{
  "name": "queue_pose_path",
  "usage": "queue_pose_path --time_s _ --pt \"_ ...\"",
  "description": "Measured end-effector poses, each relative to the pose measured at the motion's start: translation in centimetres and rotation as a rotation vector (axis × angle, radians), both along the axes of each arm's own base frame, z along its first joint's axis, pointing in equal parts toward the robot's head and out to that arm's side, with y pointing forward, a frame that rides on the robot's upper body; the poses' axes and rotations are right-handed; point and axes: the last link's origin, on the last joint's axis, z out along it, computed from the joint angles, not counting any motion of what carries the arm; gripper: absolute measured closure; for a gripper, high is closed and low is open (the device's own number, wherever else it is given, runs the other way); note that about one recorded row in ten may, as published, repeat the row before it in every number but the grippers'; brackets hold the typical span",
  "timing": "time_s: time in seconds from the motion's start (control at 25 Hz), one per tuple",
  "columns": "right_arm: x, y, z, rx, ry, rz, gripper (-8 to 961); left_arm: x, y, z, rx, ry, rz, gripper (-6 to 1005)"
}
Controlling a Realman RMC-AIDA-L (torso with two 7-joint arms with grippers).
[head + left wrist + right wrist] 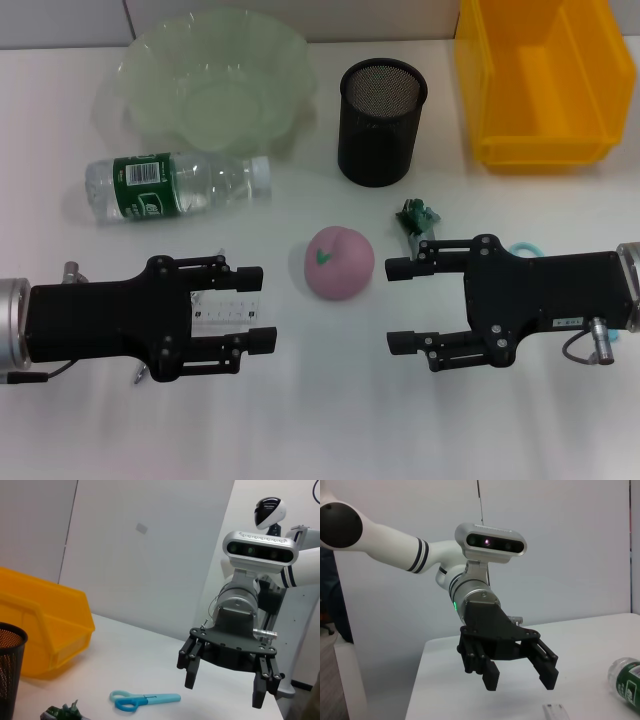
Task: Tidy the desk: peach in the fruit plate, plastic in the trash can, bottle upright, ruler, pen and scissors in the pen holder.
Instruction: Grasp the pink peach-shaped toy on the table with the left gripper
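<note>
A pink peach (338, 262) lies on the white desk between my two grippers. My left gripper (255, 308) is open and hovers over a clear ruler (228, 312). It also shows in the right wrist view (520, 681). My right gripper (398, 305) is open, right of the peach, and also shows in the left wrist view (225, 692). Crumpled green plastic (417, 217) lies just behind it. Blue scissors (525, 247) are mostly hidden under the right gripper but show whole in the left wrist view (145, 700). A water bottle (175, 187) lies on its side. The pen is hidden.
A pale green fruit plate (290, 60) stands at the back left. A black mesh pen holder (382, 120) stands at the back middle. A yellow bin (540, 150) stands at the back right.
</note>
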Motion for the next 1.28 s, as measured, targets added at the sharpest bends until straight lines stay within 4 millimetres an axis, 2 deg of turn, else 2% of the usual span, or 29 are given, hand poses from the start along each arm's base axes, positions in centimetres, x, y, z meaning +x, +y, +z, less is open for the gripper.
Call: queue_pose_path --time_s 0.36,0.68,1.0,1.28 --pt "0.1 -0.1 -0.3 0.018 0.034 -0.008 227 -0.1 0.0 -0.2 0.003 -0.007 -0.002 324" --pt "0.6 -1.1 -1.1 0.062 0.13 -0.029 227 0.1 0.2 -0.1 0.021 -0.01 -0.011 341" --pt "2.5 -3.4 -2.0 0.103 0.202 -0.12 227 0.3 1.0 -0.1 0.076 -0.035 0.005 358" --pt "4.6 -6.1 -2.6 0.142 0.219 -0.194 227 1.5 3.8 -0.9 0.124 -0.024 0.036 372"
